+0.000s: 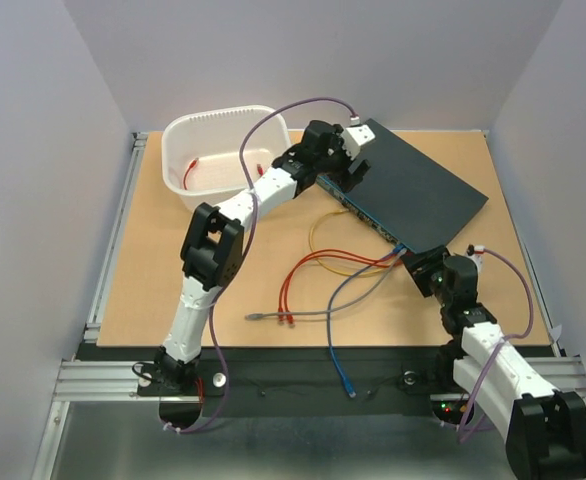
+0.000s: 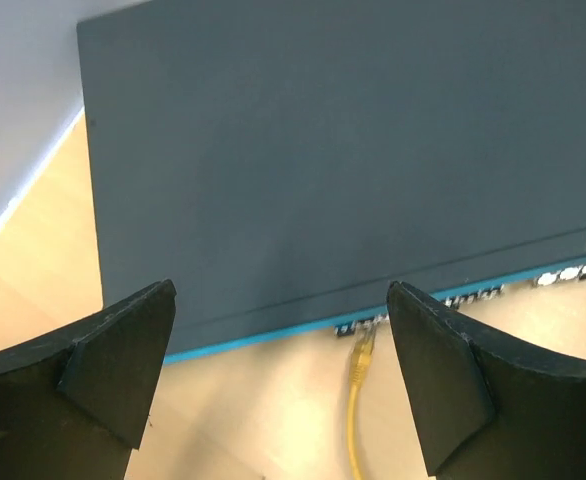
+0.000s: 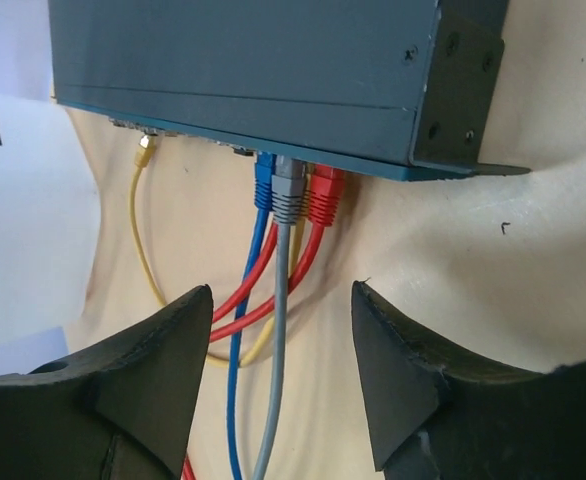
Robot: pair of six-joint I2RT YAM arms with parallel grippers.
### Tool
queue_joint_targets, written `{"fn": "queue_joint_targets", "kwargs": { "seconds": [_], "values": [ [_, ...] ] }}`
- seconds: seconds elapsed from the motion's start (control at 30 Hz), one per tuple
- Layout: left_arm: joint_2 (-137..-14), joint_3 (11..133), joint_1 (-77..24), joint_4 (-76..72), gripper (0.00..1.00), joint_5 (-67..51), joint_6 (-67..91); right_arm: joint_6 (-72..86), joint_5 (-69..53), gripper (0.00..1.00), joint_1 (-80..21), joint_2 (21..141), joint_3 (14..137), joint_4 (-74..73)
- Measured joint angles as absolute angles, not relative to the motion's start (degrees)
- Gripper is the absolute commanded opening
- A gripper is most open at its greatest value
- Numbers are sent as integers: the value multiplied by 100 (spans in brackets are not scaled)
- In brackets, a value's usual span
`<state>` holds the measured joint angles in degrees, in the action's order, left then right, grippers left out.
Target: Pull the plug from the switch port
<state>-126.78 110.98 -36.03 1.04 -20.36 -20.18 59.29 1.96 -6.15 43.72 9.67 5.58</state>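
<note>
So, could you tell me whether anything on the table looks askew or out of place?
Yes: the switch lies diagonally, not square to the table, and the blue cable trails past the near edge, its free end over the black rail.

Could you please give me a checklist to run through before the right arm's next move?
Blue plug, grey plug and red plug seated side by side in the flat dark blue-grey metal switch: ok.
Right gripper facing them, grey cable between its fingers: ok.
Right gripper gripping a plug: not ok, jaws apart, short of plugs.
Left gripper bracing the switch: cannot tell; open at its edge.
</note>
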Motion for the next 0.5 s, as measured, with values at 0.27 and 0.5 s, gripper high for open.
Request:
{"fn": "queue_joint_targets", "kwargs": {
  "seconds": [0.27,0.5],
  "values": [
    [-13117,12125,-4106,-10,99,-1841,-2174,6134,99,63,-593,4901,958,1413],
    [-13909,12547,-4132,-242,99,-1859,-2069,6149,75,60,-591,5413,972,1675]
  ]
}}
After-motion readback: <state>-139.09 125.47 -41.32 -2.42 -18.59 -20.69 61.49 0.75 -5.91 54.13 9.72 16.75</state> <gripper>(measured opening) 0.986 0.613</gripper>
